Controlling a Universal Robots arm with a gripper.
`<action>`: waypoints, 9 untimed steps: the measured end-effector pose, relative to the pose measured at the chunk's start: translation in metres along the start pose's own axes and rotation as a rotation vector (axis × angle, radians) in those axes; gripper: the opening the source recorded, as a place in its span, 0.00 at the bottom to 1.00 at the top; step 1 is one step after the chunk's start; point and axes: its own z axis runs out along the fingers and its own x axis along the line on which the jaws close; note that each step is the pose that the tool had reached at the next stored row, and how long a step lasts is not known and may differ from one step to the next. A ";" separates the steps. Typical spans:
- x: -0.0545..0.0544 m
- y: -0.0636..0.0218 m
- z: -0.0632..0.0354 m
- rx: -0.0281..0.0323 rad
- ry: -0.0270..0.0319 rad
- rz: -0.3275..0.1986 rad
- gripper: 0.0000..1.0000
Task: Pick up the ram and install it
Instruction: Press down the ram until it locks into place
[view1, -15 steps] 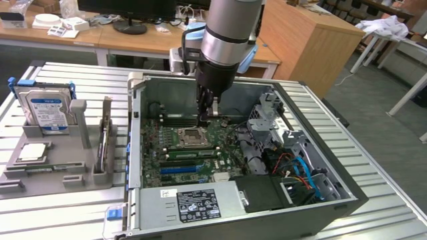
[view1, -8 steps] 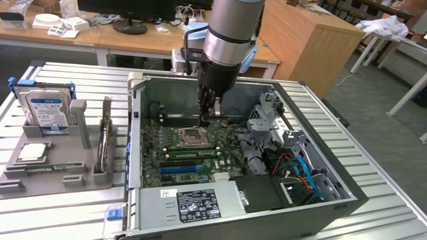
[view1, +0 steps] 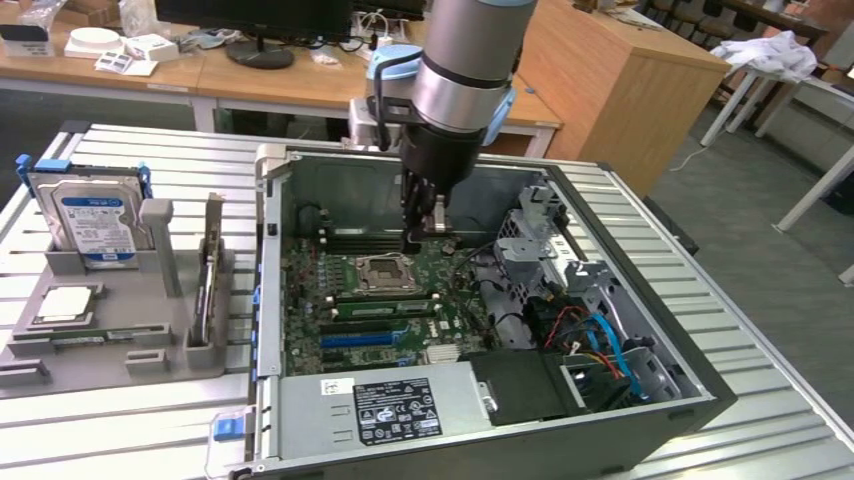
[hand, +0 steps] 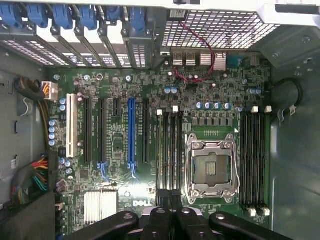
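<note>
Tabletop (view1: 120, 440): ribbed metal. It carries a grey tray toward the exterior view's left edge and an open computer case across the middle and right.
Tray (view1: 94, 365): sits close to the tabletop's left edge. A hard drive (view1: 91, 225) stands upright at its far corner, and a square processor (view1: 63, 305) lies flat nearer the front.
Ram (view1: 208, 290): a long green stick stands on edge in the low holder at the tray's front, just in front of the processor. It is well apart from the gripper.
Case (view1: 667, 400): lies with its open side up. Its 4 walls rim the motherboard (hand: 120, 90), and the power supply (view1: 394, 405) fills the near-left corner.
Socket (hand: 211, 167): the open processor socket sits mid-board, with clear space above it.
Memory slots (hand: 252, 160): 2 banks of long black slots, 1 on each side of the socket. The bank on the socket's near side holds a green memory stick; the other looks unfilled in the wrist view.
Gripper (view1: 424, 238) (hand: 172, 197): reaches down inside the case. Its fingers are pressed together with nothing between them, and the tips are high above the end of the slot bank (hand: 169, 150) on the socket's near side. They do not touch the board.
Room to move: it is tight toward the exterior view's right, where a drive cage (view1: 541, 235) and blue and red cables (view1: 601, 340) crowd the case wall. It is freer toward the left wall.
</note>
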 end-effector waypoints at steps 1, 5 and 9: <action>0.000 -0.0004 0.0000 0.0000 0.0000 0.000 0.11; 0.000 -0.0021 0.0000 0.0000 0.0000 0.000 0.11; 0.000 -0.0034 0.0000 0.0000 0.0000 0.000 0.11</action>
